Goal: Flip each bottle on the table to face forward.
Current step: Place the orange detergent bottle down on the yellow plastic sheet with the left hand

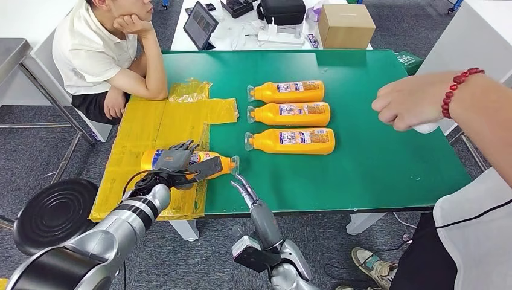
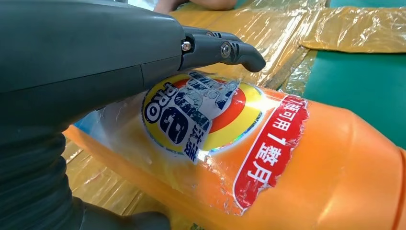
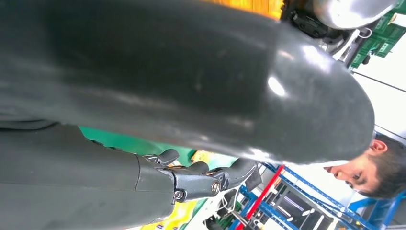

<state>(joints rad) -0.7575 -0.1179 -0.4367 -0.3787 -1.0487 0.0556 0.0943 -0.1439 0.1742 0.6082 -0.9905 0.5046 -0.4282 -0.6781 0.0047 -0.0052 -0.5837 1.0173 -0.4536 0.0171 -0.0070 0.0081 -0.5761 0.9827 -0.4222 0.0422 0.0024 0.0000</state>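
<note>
The left hand (image 1: 180,162) is gripping an orange bottle (image 1: 214,164) lying on its side on the yellow sheet (image 1: 151,130), just beside the three bottles (image 1: 290,116) lined up on the green surface (image 1: 374,151). It is looking rigid, probably filled, and its glossy label (image 2: 206,120) is likely slippery, so mid-body is suiting the grip. The left wrist view is revealing that label; the head view is showing the right hand (image 1: 244,188), fingers extended together, holding nothing.

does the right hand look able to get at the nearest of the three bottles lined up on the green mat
Probably yes. The right hand sits at the table's near edge, holding nothing, and bare green mat lies between it and the nearest bottle. The left hand, gripping the fourth bottle, stays off to the side.
</note>
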